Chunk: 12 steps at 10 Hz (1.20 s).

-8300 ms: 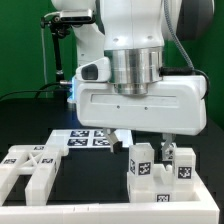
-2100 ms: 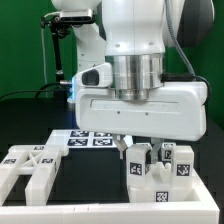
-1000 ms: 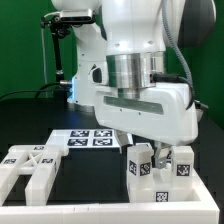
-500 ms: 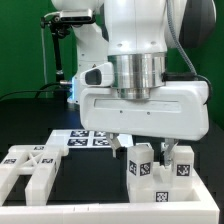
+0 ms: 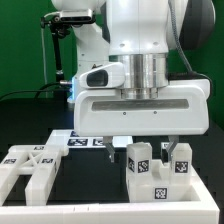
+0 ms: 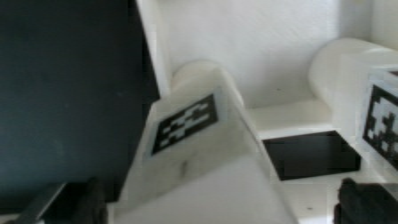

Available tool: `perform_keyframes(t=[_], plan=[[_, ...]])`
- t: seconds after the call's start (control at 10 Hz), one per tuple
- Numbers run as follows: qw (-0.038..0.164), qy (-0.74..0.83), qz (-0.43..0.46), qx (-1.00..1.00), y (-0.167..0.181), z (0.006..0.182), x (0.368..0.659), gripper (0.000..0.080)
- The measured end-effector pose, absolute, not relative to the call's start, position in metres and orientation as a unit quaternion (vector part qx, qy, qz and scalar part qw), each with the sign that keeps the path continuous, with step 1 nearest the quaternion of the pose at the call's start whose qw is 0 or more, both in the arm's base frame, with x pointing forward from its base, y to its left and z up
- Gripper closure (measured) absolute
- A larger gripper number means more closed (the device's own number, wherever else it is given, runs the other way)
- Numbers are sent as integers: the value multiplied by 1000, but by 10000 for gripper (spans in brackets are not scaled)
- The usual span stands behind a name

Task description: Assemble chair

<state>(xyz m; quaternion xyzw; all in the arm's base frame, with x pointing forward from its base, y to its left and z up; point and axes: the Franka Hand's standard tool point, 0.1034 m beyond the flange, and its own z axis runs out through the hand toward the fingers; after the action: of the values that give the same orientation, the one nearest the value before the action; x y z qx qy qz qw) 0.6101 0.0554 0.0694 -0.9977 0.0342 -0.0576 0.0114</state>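
The chair's bar assembly (image 5: 155, 170) stands at the exterior view's right: chunky white bars with two upright posts that carry square tags. The X-braced panel part (image 5: 30, 162) lies at the exterior view's left. My gripper (image 5: 142, 150) hangs straight over the nearer tagged post (image 5: 143, 163), with one finger on each side of it. In the wrist view the tagged post (image 6: 192, 140) runs between my dark fingertips (image 6: 79, 200), with gaps on both sides. The gripper (image 6: 222, 205) is open and holds nothing. A second tagged post (image 6: 365, 100) stands beside it.
The marker board (image 5: 88, 141) lies flat behind the parts, partly hidden by my gripper. The low white wall (image 5: 60, 205) runs along the front. The arm's base and cables (image 5: 60, 50) stand at the back left.
The gripper stood turned at an angle one second ago and now faces the exterior view squarely. It has shifted slightly lower, and its fingers straddle the nearer tagged post.
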Motion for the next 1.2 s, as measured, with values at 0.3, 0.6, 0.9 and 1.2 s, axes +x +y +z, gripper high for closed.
perform_keyframes(t=[0.3, 0.6, 0.9, 1.2], plan=[[-1, -63, -59, -996, 45, 74, 612, 151], [-2, -85, -58, -995, 44, 73, 608, 151], [6, -76, -56, -995, 57, 77, 601, 151], [5, -72, -57, -996, 54, 77, 602, 349]])
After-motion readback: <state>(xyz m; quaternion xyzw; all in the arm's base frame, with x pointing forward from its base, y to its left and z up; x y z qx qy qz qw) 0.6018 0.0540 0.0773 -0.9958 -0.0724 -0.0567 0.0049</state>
